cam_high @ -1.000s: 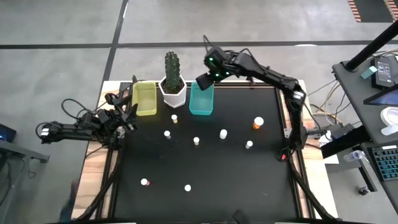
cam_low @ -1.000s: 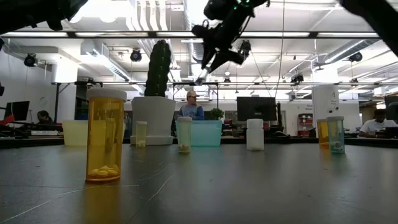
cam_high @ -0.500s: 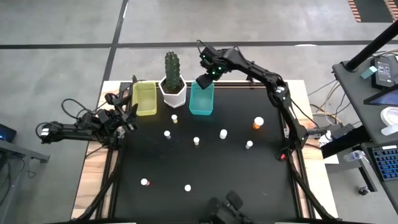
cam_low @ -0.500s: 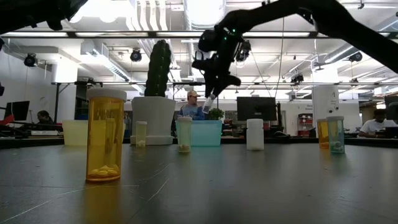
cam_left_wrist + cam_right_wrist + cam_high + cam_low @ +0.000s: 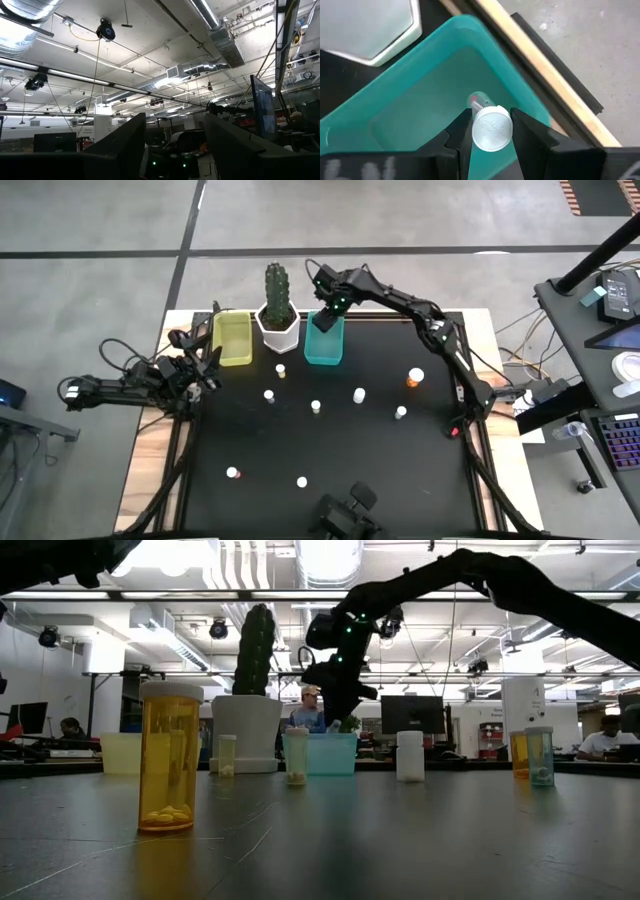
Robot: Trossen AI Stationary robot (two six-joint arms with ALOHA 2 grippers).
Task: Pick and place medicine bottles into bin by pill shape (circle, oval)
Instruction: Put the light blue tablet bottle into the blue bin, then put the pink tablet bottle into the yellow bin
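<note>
My right gripper (image 5: 326, 320) is over the teal bin (image 5: 323, 348) at the table's far edge, shut on a small medicine bottle with a white cap (image 5: 491, 129). In the low view it (image 5: 338, 712) hangs just above the bin's rim. My left gripper (image 5: 205, 366) waits at the table's left edge beside the yellow bin (image 5: 233, 338), and its fingers (image 5: 125, 145) stand apart and hold nothing. Several small white-capped bottles stand upright on the black tabletop, among them one with an orange body (image 5: 414, 378) and one near the front (image 5: 169, 756). My right gripper pinches the bottle at its cap end (image 5: 492, 142) between its two fingers (image 5: 461, 136). The fingers come from above and point down into the teal bin. The bottle is lifted clear; its cap faces the wrist and its clear body (image 5: 477, 101) points down toward the bin's floor.
A white hexagonal pot with a cactus (image 5: 278, 318) stands between the two bins, close to my right gripper. Loose bottles stand at mid table (image 5: 316, 407), (image 5: 359, 394), (image 5: 401, 412) and near the front edge (image 5: 232, 473), (image 5: 302, 481). People sit in the room beyond the table.
My right gripper has gone down toward the teal bin and a little toward the table's left, turning as it went, with the bottle still held. It now hangs just above the bin's rim.
</note>
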